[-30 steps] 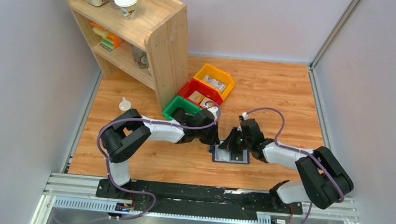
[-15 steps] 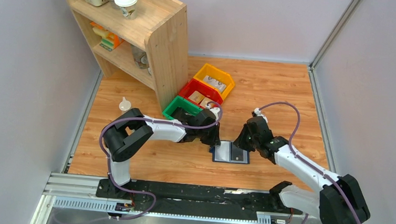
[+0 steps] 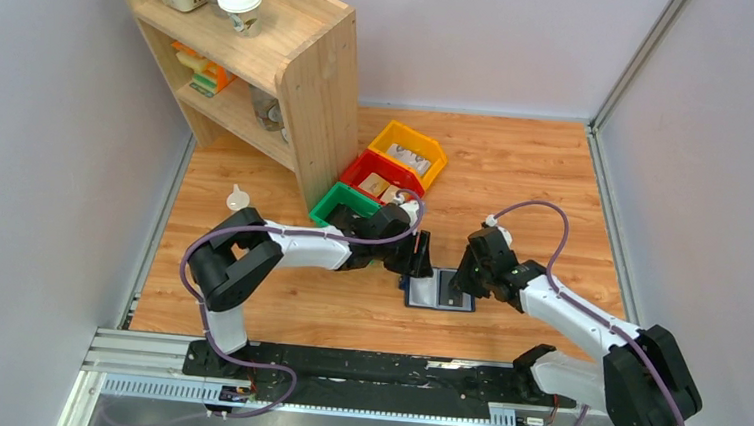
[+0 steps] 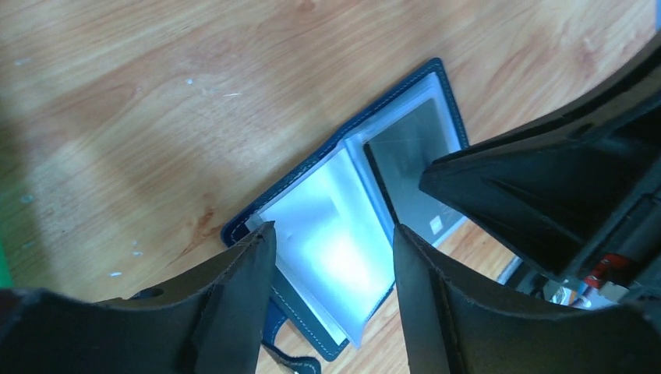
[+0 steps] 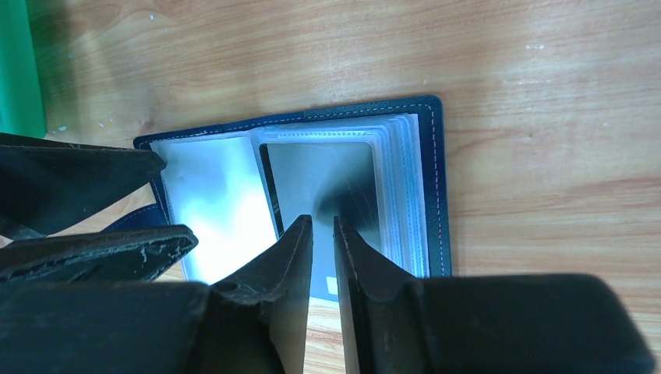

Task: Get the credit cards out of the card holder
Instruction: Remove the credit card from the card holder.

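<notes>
Card holder (image 3: pixel 440 290) open flat near table's (image 3: pixel 516 173) front edge; left gripper (image 4: pixel 334 232) released wide above it, right gripper (image 5: pixel 322 222) barely parted, empty.

Open card holder (image 4: pixel 312 204), left gripper (image 4: pixel 334 232) jaws apart

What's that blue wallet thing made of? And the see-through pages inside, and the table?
The card holder looks like navy leather or fake leather: matte, with pale stitching along the edge. Its inner sleeves seem to be clear plastic, shiny with glare. The table looks like wood, maybe laminate: grain lines show.
</notes>
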